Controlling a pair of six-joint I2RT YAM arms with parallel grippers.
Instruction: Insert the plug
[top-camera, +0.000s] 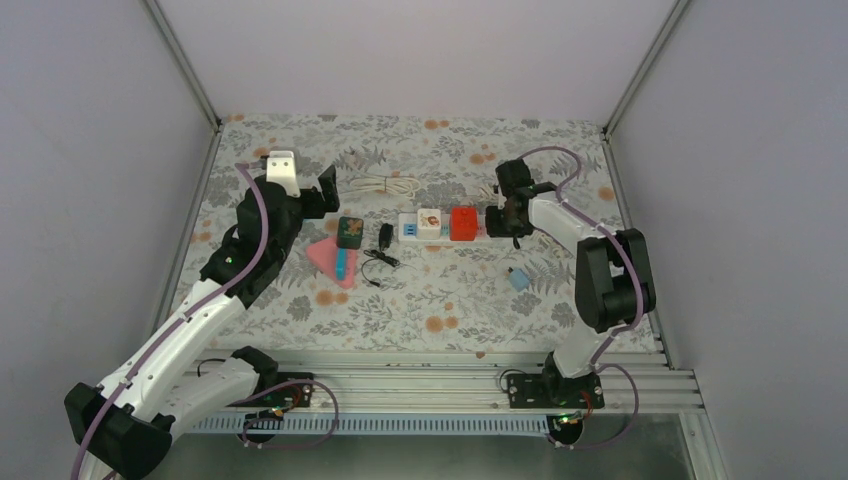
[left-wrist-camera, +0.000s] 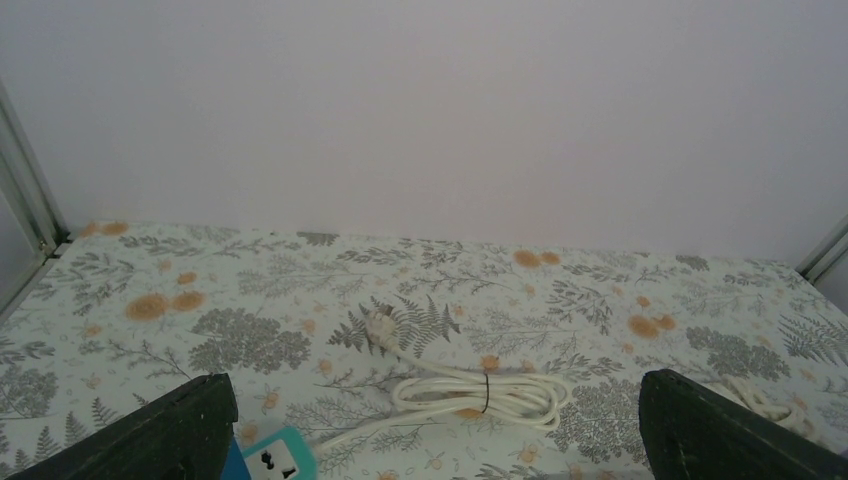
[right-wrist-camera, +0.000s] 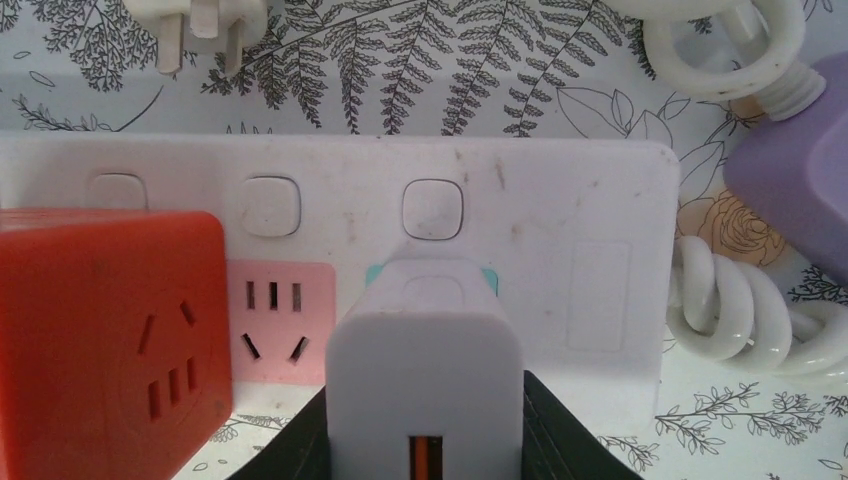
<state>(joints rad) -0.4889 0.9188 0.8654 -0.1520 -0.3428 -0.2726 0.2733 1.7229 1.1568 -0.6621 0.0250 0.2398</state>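
Note:
A white power strip (right-wrist-camera: 560, 210) lies flat on the table, and it shows mid-table in the top view (top-camera: 405, 218). My right gripper (right-wrist-camera: 425, 440) is shut on a white charger plug (right-wrist-camera: 425, 350). The plug stands over the strip's teal socket (right-wrist-camera: 488, 276) and hides most of it. I cannot tell how deep its prongs sit. A pink socket (right-wrist-camera: 272, 320) is bare beside it, and a red cube adapter (right-wrist-camera: 110, 330) sits further left. In the top view the right gripper (top-camera: 497, 222) is at the strip's right end. My left gripper (top-camera: 325, 192) is open and empty, up off the table to the left.
A bundled white cable (left-wrist-camera: 480, 392) lies behind the strip, and its plug shows in the right wrist view (right-wrist-camera: 205, 25). A purple block (right-wrist-camera: 800, 190) and a cable coil (right-wrist-camera: 740, 310) sit right of the strip. A pink wedge (top-camera: 328, 258), a dark cube (top-camera: 350, 232), a black adapter (top-camera: 386, 236) and a small blue cube (top-camera: 518, 279) lie around.

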